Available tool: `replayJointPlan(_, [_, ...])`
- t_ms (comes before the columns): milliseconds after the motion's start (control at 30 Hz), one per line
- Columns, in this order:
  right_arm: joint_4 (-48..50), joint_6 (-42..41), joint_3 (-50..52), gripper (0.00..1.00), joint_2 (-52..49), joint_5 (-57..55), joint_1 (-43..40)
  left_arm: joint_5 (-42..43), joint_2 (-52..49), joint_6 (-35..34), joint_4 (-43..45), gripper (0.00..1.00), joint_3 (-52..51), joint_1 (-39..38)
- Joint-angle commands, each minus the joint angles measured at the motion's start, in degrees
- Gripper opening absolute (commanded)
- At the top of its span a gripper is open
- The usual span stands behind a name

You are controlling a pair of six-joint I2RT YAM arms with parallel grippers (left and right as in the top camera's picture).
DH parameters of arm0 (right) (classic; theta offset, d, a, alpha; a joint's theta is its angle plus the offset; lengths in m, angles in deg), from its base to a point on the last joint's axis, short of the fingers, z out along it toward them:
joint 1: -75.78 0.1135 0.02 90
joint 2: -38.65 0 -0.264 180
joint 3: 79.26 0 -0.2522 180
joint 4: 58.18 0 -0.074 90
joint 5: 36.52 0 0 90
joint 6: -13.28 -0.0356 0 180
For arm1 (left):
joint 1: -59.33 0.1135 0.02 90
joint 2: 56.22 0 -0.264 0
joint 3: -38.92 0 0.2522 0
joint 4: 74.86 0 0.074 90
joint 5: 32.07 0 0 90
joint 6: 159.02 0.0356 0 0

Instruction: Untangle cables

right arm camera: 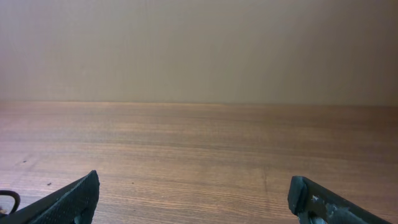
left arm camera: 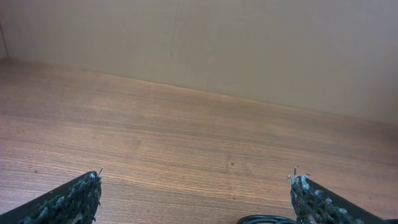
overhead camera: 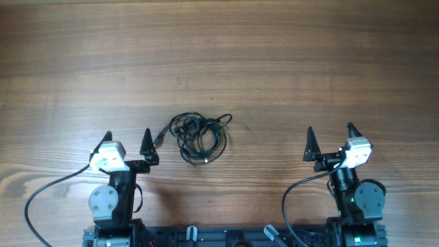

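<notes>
Cables [overhead camera: 197, 139] are lying in one knotted clump, nothing being separated yet.
Left gripper [overhead camera: 127, 134] and right gripper [overhead camera: 330, 127] are sitting either side of it, jaws spread wide, holding nothing.

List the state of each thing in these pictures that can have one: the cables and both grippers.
cables: tangled in one loose clump, lying on the table, not held.
left gripper: open, empty, close beside the clump.
right gripper: open, empty, well apart from the clump.
</notes>
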State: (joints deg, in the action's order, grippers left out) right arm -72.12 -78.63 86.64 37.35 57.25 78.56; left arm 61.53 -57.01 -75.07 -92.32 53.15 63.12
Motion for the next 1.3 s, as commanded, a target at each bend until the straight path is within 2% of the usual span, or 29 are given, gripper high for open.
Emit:
replayJointPlan(0, [0.22,-0.70,0.04,1.00,-0.48,-0.92,-0.17,1.29,0.00,0.74,-0.37,1.00,-0.15,-0.20])
replayJointPlan(467, [0.22,-0.72,0.04,1.00,-6.34,-0.92,-0.17,1.29,0.00,0.72,-0.39,1.00,-0.15,-0.20])
replayJointPlan(1267, [0.22,-0.72,0.04,1.00,-6.43,-0.92,-0.17,1.29,0.00,0.72,-0.37,1.00,-0.13,-0.20])
